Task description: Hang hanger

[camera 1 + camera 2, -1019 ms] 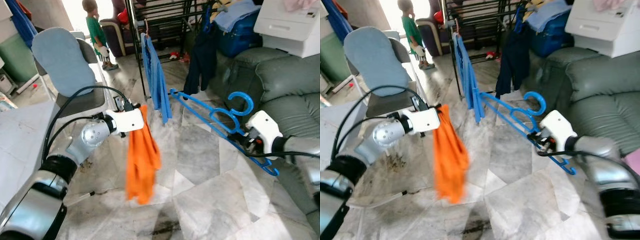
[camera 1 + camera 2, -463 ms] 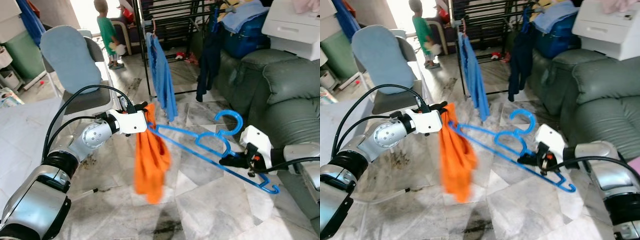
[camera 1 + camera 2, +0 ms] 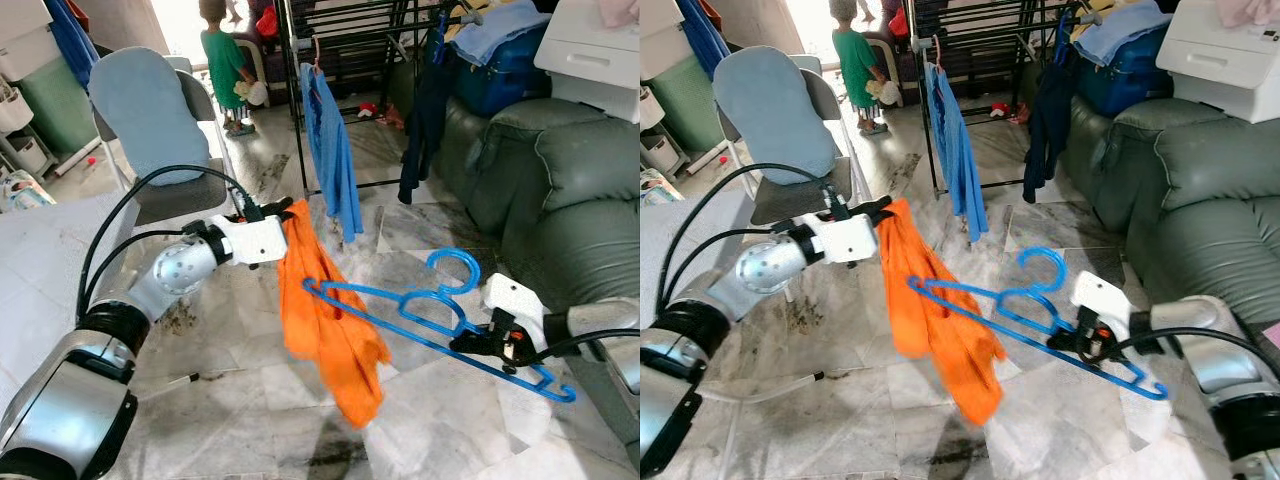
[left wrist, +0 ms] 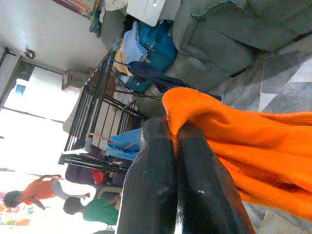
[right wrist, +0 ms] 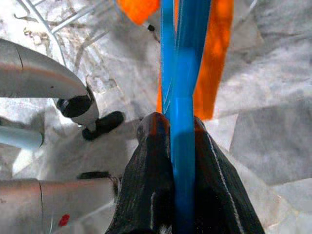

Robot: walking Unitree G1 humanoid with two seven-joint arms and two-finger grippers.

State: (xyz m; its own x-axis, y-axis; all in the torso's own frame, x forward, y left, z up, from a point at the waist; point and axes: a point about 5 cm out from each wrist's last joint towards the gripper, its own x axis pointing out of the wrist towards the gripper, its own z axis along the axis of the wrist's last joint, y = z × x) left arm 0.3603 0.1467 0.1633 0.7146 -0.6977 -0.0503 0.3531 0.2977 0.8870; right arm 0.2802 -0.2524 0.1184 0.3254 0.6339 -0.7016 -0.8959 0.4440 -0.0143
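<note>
Marble floor tiles (image 3: 420,420) lie under both of your arms, in a crowded living room. You hold the blue hanger (image 3: 420,312) in your right gripper (image 3: 470,342), whose fingers are closed tight on one of its sloping arms; the hook points up just above that gripper, and the far tip of the hanger reaches in front of the orange cloth (image 3: 325,320). Your left gripper (image 3: 285,210) is pinched shut on the top corner of this cloth, which hangs down from it to the right. Behind the left gripper stand a grey chair (image 3: 140,120) and a black drying rack (image 3: 340,40) with a blue shirt (image 3: 328,150). Beside your right gripper is a grey-green sofa (image 3: 570,190). Further back, a person in a green top (image 3: 225,65) stands.
</note>
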